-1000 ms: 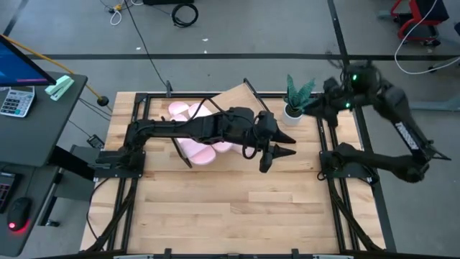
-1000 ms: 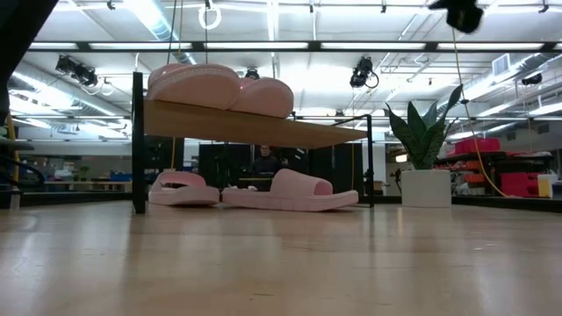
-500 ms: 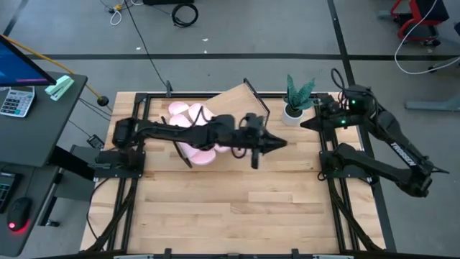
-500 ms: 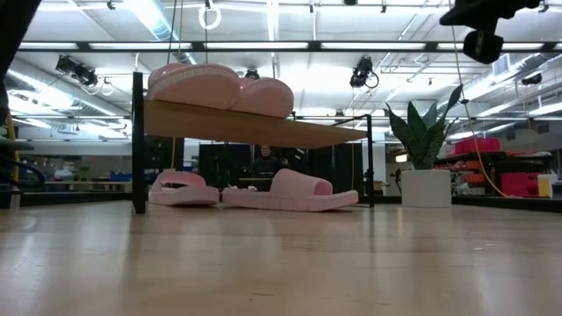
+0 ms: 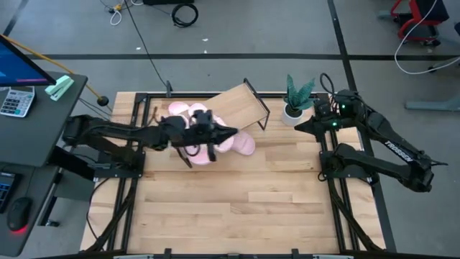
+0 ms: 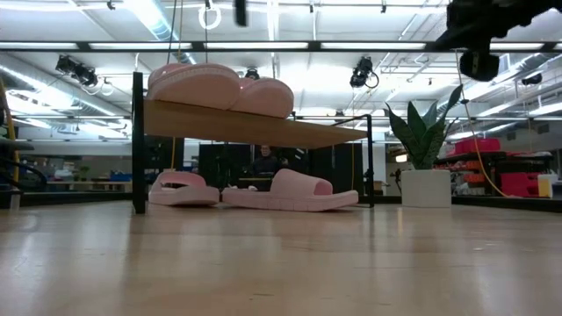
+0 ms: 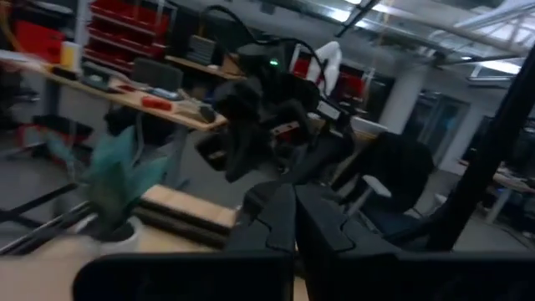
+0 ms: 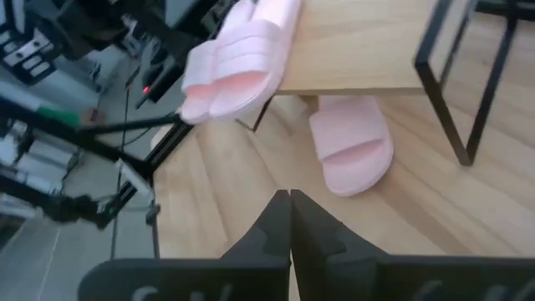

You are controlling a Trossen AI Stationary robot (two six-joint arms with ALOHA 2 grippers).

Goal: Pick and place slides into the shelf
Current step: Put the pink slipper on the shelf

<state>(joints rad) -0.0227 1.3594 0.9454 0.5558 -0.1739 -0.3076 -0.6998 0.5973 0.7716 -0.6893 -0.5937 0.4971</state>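
The shelf is a slanted light-wood board on a thin black frame at the table's far side. Two pale pink slides lie on its board. The other two slides lie sole-down on the table under it, and one also shows in the right wrist view. My left gripper is shut and empty, high above the slides on the table. My right gripper is shut and empty, raised at the table's right, near the plant.
A potted plant in a white pot stands at the far right, beside the shelf's right leg. The bare wooden tabletop stretches from the shelf to the near edge. A desk with a calculator stands left of the table.
My left gripper has drawn back toward the table's left edge, from right of the shelf to above the slides, uncovering the right-hand slide on the table. My right gripper has come down and shifted toward the near edge. The slides and the shelf have not moved.
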